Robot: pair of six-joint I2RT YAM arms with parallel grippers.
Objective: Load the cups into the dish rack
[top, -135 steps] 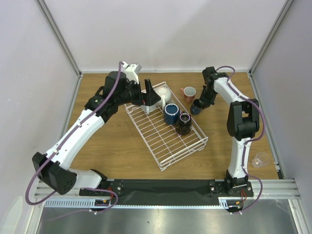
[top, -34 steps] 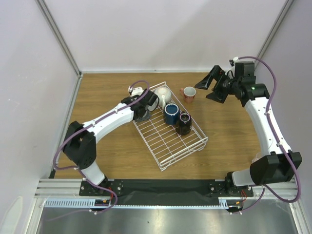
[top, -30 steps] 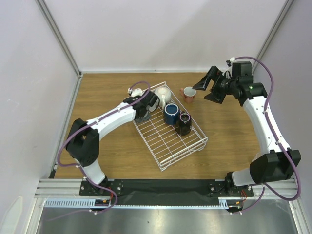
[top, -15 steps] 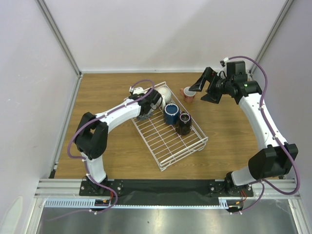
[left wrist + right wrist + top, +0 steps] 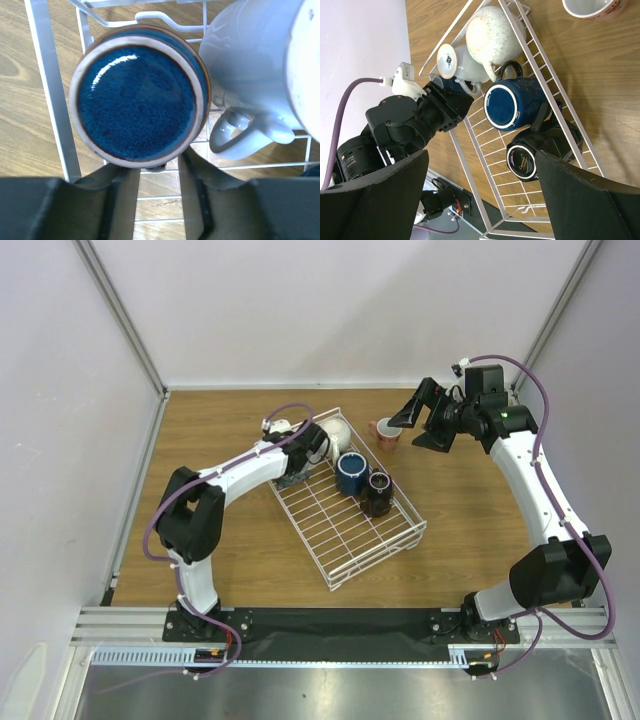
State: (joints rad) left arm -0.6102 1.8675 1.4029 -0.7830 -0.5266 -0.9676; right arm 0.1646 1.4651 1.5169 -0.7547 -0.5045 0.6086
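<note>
The white wire dish rack (image 5: 340, 540) lies slantwise mid-table. In it are a cream cup (image 5: 335, 428), a navy cup (image 5: 350, 472) and a black cup (image 5: 377, 492). My left gripper (image 5: 300, 462) is at the rack's far left corner. In its wrist view a dark navy cup (image 5: 139, 95) stands bottom-up on the wires (image 5: 50, 90) beside a pale cup (image 5: 260, 75). The left gripper (image 5: 159, 200) is open, with the cup's handle just at its tips. A salmon-pink cup (image 5: 388, 432) stands upright on the wood outside the rack. My open right gripper (image 5: 415, 425) hovers just right of it.
Grey walls with metal posts enclose the table on three sides. The near half of the rack (image 5: 470, 155) holds nothing. A clear plastic object (image 5: 535, 566) lies at the table's right edge. The left arm's elbow (image 5: 190, 510) hangs over the wood left of the rack.
The left jaws have parted and let go of the dark navy cup's handle. The right gripper has moved a little left towards the pink cup, then held still.
</note>
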